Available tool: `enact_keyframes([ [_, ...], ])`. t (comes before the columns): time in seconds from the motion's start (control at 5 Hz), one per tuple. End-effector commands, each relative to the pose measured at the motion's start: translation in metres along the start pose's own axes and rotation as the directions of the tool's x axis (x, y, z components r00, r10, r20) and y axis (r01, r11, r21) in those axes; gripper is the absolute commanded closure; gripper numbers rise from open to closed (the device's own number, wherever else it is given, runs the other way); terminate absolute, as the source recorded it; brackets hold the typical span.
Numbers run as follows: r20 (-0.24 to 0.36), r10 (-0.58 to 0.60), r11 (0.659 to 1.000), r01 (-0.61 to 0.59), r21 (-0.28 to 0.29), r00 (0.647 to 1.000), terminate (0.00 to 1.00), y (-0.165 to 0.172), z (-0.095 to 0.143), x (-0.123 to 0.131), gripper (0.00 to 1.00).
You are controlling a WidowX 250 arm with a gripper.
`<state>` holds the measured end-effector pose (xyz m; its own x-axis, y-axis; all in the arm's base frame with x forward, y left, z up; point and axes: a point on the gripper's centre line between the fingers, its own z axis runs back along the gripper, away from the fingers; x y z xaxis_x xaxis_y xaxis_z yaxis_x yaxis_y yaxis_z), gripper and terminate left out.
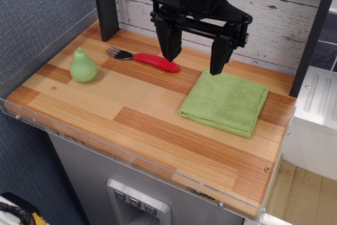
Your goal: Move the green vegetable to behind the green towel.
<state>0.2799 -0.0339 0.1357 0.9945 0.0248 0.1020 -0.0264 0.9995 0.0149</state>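
— Wood grain first: what is the surface like?

— Striped planks in warm orange and pale tan make up the tabletop [142, 125], smooth and slightly shiny, with a clear plastic lip along its near and left edges. White weathered boards form the back wall [274, 19] on the far side.

— And the green vegetable?

— The green vegetable [83, 67] stands upright at the left of the table, well apart from everything except the fork. It is pale mint, glossy, pear-shaped, with a round bottom and a narrow pointed top, and a soft highlight shows on its side.

— What lies beside it?

— A fork [142, 57] lying flat just to its right, with metal tines pointing left and a ribbed red handle running toward the right.

— The cloth?

— The green towel [225, 103] sits at the right, a folded lime square of nubby terry, flat on the wood, its corners turned a little against the table edge.

— Where is the gripper?

— The gripper [195, 66] is black, hanging at the far middle of the table with its two fingers spread wide and nothing between them. One fingertip is over the end of the red handle, the other over the far edge of the towel.
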Motion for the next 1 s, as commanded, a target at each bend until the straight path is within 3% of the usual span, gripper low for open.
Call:
enact_keyframes([
  [0.0,0.000,0.000,1.000,0.000,0.000,1.000,0.00,0.000,0.000,0.000,0.00],
  [0.4,-0.030,0.091,0.996,-0.091,0.016,0.995,0.00,0.043,-0.002,0.013,0.00],
  [0.8,0.005,0.324,0.932,-0.321,0.168,0.946,0.00,0.117,-0.020,0.023,0.00],
])
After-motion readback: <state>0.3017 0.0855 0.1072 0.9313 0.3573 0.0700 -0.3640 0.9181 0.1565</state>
